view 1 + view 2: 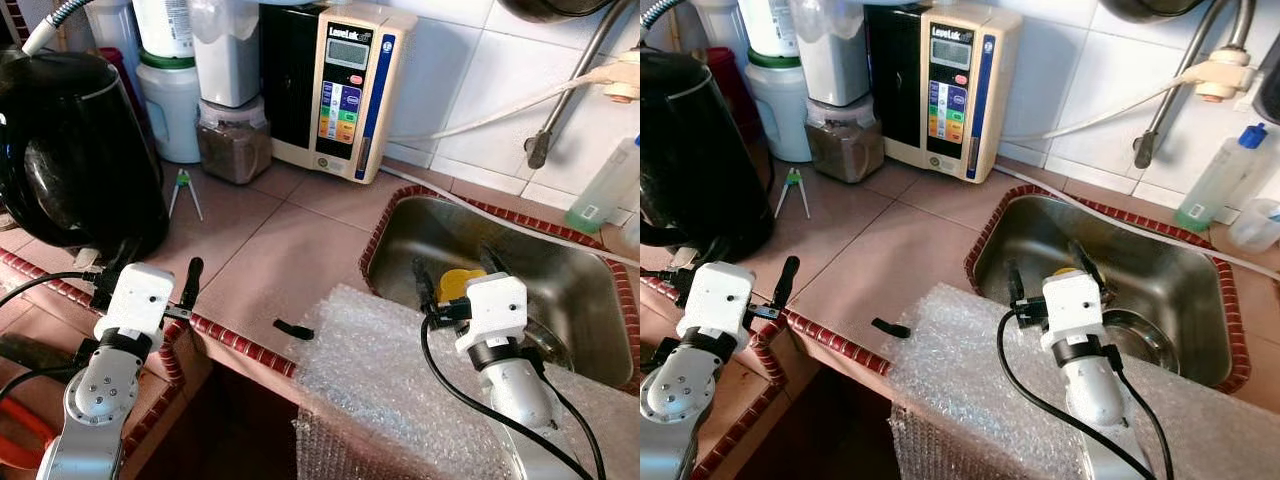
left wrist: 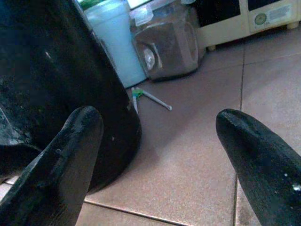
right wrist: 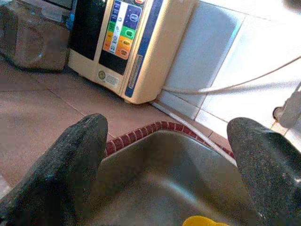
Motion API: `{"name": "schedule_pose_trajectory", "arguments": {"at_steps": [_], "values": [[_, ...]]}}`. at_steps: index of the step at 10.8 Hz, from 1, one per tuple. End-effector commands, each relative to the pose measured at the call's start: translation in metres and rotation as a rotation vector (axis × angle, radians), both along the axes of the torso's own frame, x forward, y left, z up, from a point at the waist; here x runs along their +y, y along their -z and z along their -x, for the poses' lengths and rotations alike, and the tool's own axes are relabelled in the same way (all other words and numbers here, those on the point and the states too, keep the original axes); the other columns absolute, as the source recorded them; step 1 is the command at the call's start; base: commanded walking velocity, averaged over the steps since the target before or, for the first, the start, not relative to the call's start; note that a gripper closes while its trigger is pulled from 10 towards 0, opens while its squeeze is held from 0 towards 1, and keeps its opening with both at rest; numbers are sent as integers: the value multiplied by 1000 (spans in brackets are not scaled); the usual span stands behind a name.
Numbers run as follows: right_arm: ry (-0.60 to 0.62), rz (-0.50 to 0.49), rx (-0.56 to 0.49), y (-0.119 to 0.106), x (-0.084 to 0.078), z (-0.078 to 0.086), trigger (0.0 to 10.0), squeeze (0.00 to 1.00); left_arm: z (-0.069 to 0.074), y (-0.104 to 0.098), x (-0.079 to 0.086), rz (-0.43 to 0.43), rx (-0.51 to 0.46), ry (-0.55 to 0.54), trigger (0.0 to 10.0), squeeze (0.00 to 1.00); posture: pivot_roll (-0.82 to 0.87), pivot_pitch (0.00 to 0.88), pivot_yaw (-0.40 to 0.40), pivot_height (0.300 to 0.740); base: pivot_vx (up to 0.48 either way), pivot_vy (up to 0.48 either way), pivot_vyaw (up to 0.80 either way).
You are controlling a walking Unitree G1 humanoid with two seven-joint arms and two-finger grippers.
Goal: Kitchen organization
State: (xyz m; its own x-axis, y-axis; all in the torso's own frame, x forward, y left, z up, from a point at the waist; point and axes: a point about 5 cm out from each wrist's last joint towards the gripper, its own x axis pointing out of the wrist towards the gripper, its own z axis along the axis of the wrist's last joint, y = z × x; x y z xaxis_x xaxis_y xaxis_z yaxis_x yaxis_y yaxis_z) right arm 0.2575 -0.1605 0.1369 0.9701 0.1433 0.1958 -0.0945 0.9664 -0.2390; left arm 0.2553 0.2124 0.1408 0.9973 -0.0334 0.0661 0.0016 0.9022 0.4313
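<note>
My left gripper [image 1: 148,267] stands open at the counter's front left edge, right beside a big black kettle [image 1: 70,150]; one of its fingers [image 2: 70,155] is close to the kettle's wall [image 2: 56,80]. Over the near rim of the steel sink [image 1: 560,290], my right gripper [image 1: 456,265] is also open and holds nothing. A yellow object [image 1: 452,284] lies in the sink just past its fingertips and peeks in low in the right wrist view [image 3: 202,220]. A small black piece [image 1: 293,329] lies on the tiled counter [image 1: 270,250].
A sheet of bubble wrap [image 1: 370,370] drapes over the counter's front edge. At the back stand a cream water ionizer [image 1: 345,90], a jar of brown powder [image 1: 233,140] and a pale green container [image 1: 172,105]. A green-and-white tool [image 1: 184,190] lies near them. A capped bottle [image 1: 1215,180] stands behind the sink.
</note>
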Motion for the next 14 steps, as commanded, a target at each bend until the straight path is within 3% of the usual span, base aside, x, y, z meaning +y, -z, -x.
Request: {"name": "schedule_pose_trajectory", "arguments": {"at_steps": [1,14], "values": [[13,-1,2,-1,-3,-2,10000,0,-1,-1,-2,2,4,14,10000,0,221,0,-59,740,-281,0,0],[41,-24,-1,-1,-10,-7,10000,0,-3,2,-11,16,14,47,10000,0,214,0,-57,740,-318,0,0]]}}
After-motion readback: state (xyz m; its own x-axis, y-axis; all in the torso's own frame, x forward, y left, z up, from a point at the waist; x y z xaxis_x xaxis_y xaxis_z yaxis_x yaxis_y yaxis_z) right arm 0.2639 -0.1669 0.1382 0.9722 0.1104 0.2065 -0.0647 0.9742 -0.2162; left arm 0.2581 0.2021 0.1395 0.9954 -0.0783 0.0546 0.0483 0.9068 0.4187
